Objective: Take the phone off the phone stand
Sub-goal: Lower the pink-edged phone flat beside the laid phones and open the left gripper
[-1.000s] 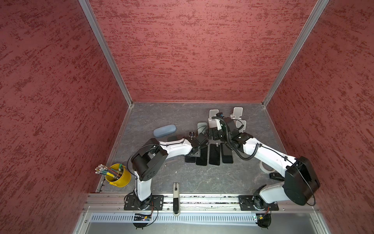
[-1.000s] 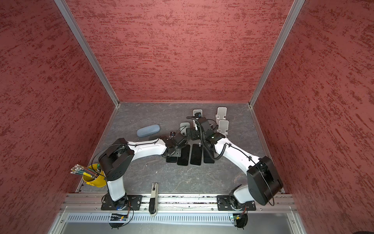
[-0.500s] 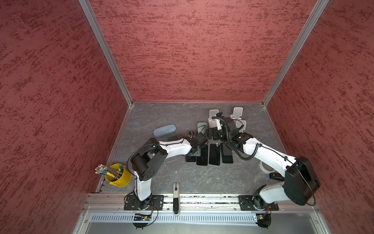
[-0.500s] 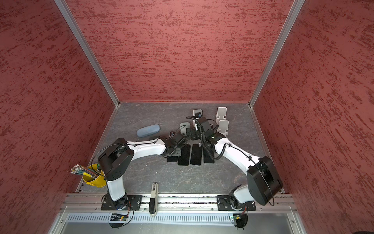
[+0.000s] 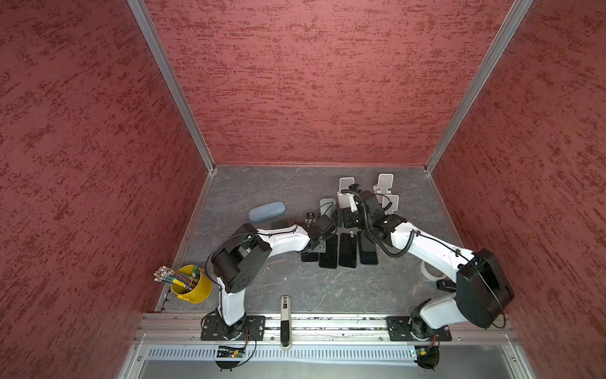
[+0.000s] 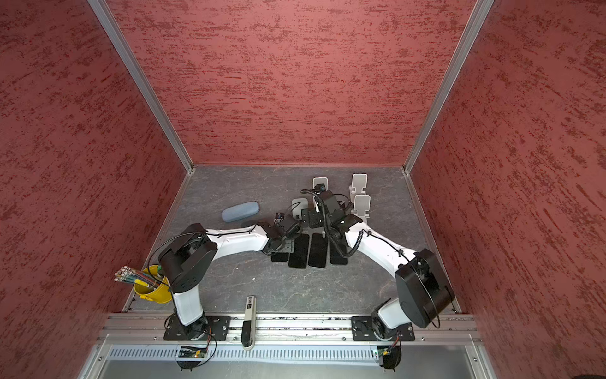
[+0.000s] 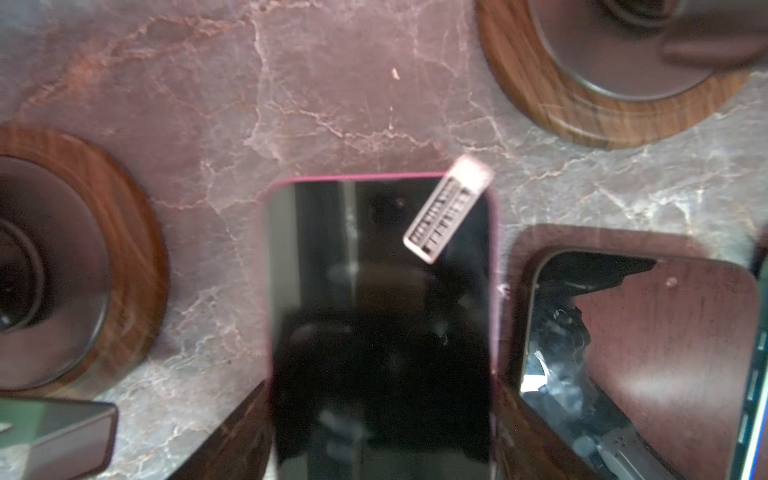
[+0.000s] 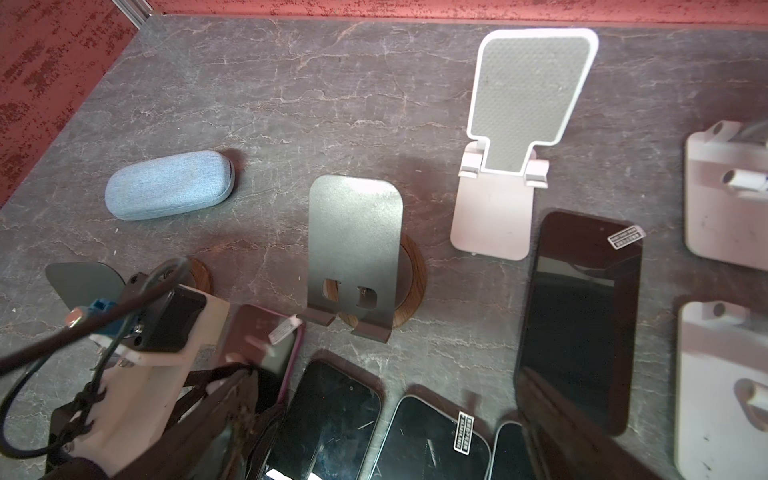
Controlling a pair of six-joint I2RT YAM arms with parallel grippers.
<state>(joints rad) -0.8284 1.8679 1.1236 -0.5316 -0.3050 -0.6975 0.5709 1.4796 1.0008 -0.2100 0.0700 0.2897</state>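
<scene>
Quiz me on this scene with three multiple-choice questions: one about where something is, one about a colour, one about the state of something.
1. Where does the yellow pencil bucket stand?
A) against the back wall
B) at the front left corner of the table, as both top views show it
C) among the phones

2. What colour is the rim of the phone that fills the left wrist view?
A) pink
B) green
C) white

3. The grey metal stand seen whole in the right wrist view is:
A) carrying a phone
B) tipped over
C) upright and empty

Answers:
1 B: it sits in that near corner.
2 A: a pink edge frames its dark screen.
3 C: its plate stands up with nothing on it.
</scene>
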